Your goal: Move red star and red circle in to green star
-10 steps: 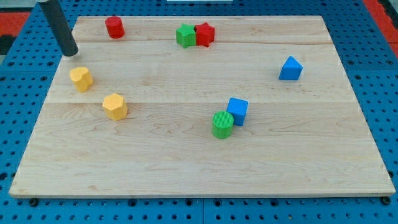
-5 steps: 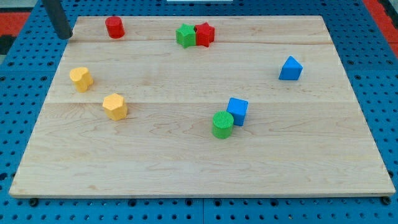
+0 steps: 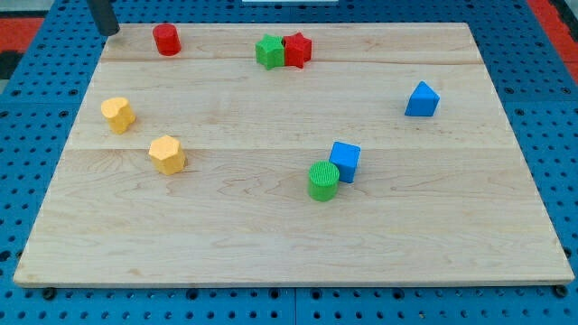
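The red star (image 3: 297, 49) sits at the view's top centre, touching the right side of the green star (image 3: 269, 51). The red circle (image 3: 166, 40) stands apart at the top left, well left of the green star. My tip (image 3: 110, 32) is at the board's top-left corner, a short way left of the red circle and not touching it.
Two yellow blocks (image 3: 118, 114) (image 3: 167, 153) lie on the left side. A green cylinder (image 3: 323, 181) touches a blue cube (image 3: 344, 161) at centre right. A blue triangular block (image 3: 422, 99) sits at the right. The wooden board (image 3: 289, 244) rests on a blue pegboard.
My tip has moved toward the view's top and slightly right, from beside the upper yellow block to the board's top-left corner. No block has moved.
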Robot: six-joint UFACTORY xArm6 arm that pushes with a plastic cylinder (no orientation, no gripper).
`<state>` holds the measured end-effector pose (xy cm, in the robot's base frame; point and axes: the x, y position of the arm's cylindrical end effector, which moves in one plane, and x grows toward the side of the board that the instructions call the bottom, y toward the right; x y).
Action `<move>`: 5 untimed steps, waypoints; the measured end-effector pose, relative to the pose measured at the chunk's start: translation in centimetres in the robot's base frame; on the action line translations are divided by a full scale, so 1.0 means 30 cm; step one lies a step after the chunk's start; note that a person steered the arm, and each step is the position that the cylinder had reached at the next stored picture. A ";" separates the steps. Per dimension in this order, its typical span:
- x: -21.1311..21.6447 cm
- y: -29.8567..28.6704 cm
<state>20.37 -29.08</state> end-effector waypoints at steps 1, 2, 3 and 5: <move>-0.008 0.083; 0.035 0.372; 0.109 0.549; 0.112 0.487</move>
<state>23.71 -14.47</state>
